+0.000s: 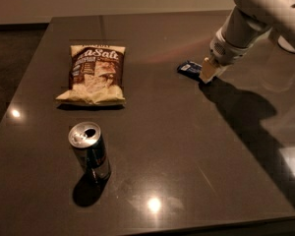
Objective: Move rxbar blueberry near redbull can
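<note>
Small navy rxbar blueberry (pixel 189 68) lies flat, hand (pixel 208 73) just beside it; silver-topped redbull can (pixel 90 151) stands upright, well apart.
</note>
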Robot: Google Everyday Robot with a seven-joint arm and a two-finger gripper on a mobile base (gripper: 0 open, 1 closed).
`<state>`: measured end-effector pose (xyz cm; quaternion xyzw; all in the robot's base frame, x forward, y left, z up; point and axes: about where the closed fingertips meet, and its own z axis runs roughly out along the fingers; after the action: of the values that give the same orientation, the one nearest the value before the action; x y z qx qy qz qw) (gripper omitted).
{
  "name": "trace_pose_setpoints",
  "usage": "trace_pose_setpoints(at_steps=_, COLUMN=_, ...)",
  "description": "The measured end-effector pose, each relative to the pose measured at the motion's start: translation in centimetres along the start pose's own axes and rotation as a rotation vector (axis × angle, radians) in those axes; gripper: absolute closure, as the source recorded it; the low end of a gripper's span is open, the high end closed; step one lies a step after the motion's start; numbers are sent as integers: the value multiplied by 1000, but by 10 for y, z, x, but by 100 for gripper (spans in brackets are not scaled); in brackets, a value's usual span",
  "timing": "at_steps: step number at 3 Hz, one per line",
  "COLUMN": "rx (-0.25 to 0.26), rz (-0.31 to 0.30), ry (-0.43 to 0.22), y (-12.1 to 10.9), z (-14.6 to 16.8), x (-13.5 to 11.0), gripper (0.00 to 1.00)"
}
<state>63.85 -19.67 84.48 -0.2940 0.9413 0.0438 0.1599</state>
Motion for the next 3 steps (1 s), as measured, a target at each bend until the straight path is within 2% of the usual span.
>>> trace_pose_setpoints(at_steps=1, rx=-36, rz=-127, ry=-38, y=21, z=-18, x=7, gripper=100)
trace_pose_setpoints(at_steps=3, rx=-163, rz=-406, ry=-55, y=75, z=-35, x=41, gripper=100)
